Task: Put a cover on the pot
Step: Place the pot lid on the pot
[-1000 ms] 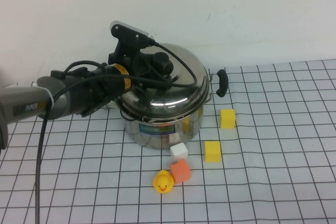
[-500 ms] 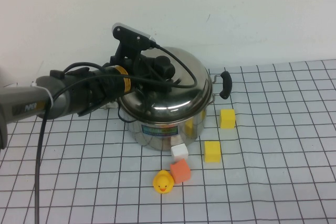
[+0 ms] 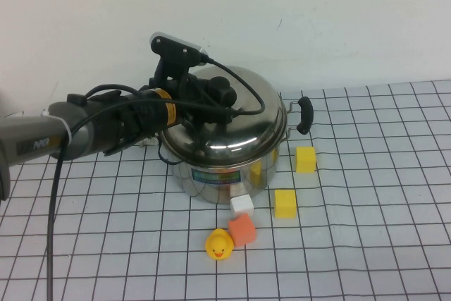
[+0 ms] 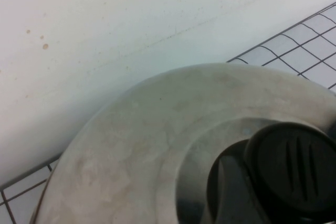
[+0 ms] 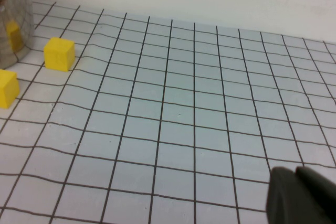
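The shiny steel pot (image 3: pixel 220 177) with a colourful front label stands at the back middle of the gridded mat. One black side handle (image 3: pixel 304 114) shows on its right. The domed steel lid (image 3: pixel 243 121) lies over the pot's mouth, tilted slightly. My left gripper (image 3: pixel 217 93) is shut on the lid's black knob (image 4: pixel 294 166). The lid's dome (image 4: pixel 152 129) fills much of the lower half of the left wrist view. My right gripper (image 5: pixel 302 195) is shut and empty, low over the mat to the pot's right, out of the high view. The pot's edge (image 5: pixel 13 30) shows in the right wrist view.
Two yellow cubes (image 3: pixel 305 159) (image 3: pixel 285 203) lie right of the pot and also show in the right wrist view (image 5: pixel 59 53) (image 5: pixel 7 87). A white cube (image 3: pixel 241 204), an orange cube (image 3: pixel 242 230) and a yellow duck (image 3: pixel 219 245) lie in front. A white wall stands behind.
My left gripper has carried the lid a little to the right over the pot. The pot's right handle has shifted right as well.
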